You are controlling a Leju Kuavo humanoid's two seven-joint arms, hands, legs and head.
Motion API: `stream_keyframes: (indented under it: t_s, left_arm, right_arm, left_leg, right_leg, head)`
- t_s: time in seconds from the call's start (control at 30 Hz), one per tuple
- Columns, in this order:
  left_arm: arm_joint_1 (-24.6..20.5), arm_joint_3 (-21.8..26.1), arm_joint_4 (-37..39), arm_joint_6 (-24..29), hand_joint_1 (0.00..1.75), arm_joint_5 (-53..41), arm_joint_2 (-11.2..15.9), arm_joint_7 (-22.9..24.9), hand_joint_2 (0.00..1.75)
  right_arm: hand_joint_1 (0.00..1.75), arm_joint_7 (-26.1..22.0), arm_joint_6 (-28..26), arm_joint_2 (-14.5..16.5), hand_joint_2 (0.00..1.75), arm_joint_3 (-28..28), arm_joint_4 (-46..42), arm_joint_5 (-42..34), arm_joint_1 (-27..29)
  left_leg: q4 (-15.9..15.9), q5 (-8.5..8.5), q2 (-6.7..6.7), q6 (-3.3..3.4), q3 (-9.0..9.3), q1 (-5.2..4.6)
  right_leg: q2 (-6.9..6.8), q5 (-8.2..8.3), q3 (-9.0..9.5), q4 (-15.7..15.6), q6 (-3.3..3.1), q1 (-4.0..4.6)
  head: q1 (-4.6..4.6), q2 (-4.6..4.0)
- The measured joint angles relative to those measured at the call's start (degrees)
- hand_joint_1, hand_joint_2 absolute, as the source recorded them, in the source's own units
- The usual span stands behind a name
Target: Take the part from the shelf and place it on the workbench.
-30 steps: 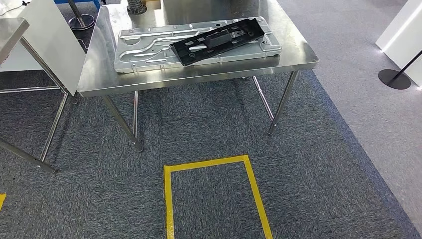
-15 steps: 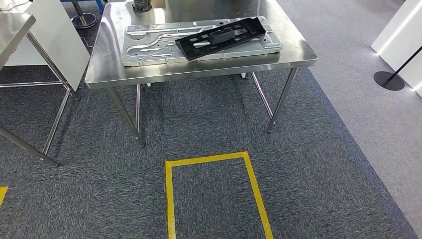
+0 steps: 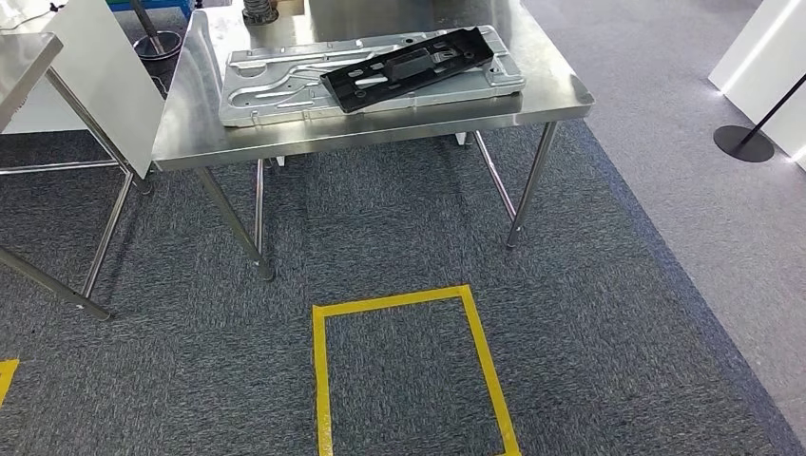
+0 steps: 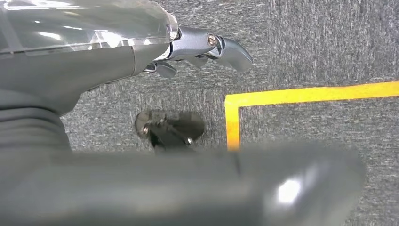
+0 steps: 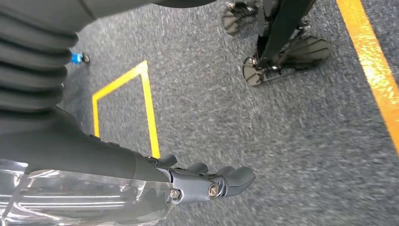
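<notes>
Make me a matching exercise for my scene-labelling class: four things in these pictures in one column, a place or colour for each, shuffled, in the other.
Things:
1. black part
2. metal panel
3. yellow tape rectangle
4. round black stand base

Descriptions:
A. marked on the dark carpet
B. flat on the steel table
C. lying across the metal panel
D. on the lighter grey floor

Pairs: 1-C, 2-B, 3-A, 4-D

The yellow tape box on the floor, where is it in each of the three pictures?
Head view: the yellow tape forms a rectangle low in the middle, on the carpet in front of the table.
Left wrist view: one corner of it, past the left hand.
Right wrist view: a yellow rectangle beyond the right hand, and a strip at the edge; which is that box I cannot tell.
Shared landmark: the carpet.
</notes>
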Motion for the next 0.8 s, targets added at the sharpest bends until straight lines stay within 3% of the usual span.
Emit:
stream_keyframes:
  t_s: [0.03,0.1,0.13,0.27,0.5,0.63,0.77,0.8]
  left_arm:
    - [-0.07,0.05,0.01,0.01,0.0,0.14,0.0,0.04,1.75]
    - [-0.15,0.19,0.02,0.05,0.0,0.37,-0.03,0.08,1.75]
    - [-0.15,0.26,0.02,0.03,0.0,0.47,-0.03,0.14,1.75]
    - [-0.13,0.52,0.02,0.5,0.0,0.45,-0.07,0.96,1.75]
    - [0.31,-1.2,-0.01,0.77,0.0,2.0,-0.05,2.45,1.75]
    - [1.15,-5.48,-0.14,1.41,0.0,6.29,0.09,4.08,0.0]
    - [2.04,-10.11,-0.59,2.17,0.0,10.74,0.34,5.74,0.0]
    - [2.16,-10.73,-0.68,2.27,0.0,11.31,0.38,5.96,0.0]
  right_arm:
    - [0.0,0.16,0.01,-0.05,1.75,-0.01,0.0,0.01,-0.04]
    - [0.0,0.11,0.11,-0.16,1.75,-0.02,0.0,0.01,-0.09]
    - [0.0,-0.07,0.2,-0.2,1.75,-0.03,0.0,0.01,-0.11]
    - [0.0,-1.04,0.5,-0.26,1.75,-0.22,0.0,0.01,-0.13]
    - [0.0,-0.9,1.24,-0.45,1.75,0.77,-0.03,-1.14,0.12]
    - [0.0,-0.52,1.48,-0.73,1.75,3.63,-0.29,-4.2,0.68]
    - [0.0,-0.08,1.68,-0.98,0.0,6.97,-0.84,-7.41,1.31]
    - [0.0,0.0,1.72,-1.02,0.0,7.41,-0.93,-7.81,1.39]
  left_leg:
    - [-3.37,1.13,-0.09,0.03,1.59,0.17]
    - [-5.97,1.35,-0.24,0.57,2.51,0.2]
    - [-5.97,1.45,-0.28,1.05,2.35,0.09]
    - [-5.87,1.6,-0.27,1.62,2.1,-0.3]
    - [-5.84,1.74,-0.27,2.0,1.99,-0.75]
    - [-5.83,1.74,-0.27,2.01,1.99,-0.8]
    - [-5.83,1.76,-0.27,2.03,2.0,-0.79]
    - [-5.83,1.76,-0.27,2.03,2.0,-0.79]
  right_leg:
    - [0.1,-0.17,-0.2,0.45,0.3,0.14]
    - [0.23,-0.32,-0.63,1.04,0.87,0.51]
    - [0.27,-0.26,-0.74,1.11,1.13,0.55]
    - [0.27,0.21,-0.74,0.69,1.8,0.21]
    - [0.27,0.51,-0.72,0.42,2.26,-0.09]
    - [0.27,0.52,-0.73,0.4,2.28,-0.11]
    - [0.27,0.52,-0.75,0.41,2.28,-0.1]
    - [0.27,0.52,-0.75,0.41,2.28,-0.1]
  head:
    - [0.01,0.0]
    - [0.01,0.0]
    - [0.02,0.0]
    - [0.02,0.0]
    - [0.02,0.0]
    - [0.02,0.0]
    - [0.02,0.0]
    - [0.02,0.0]
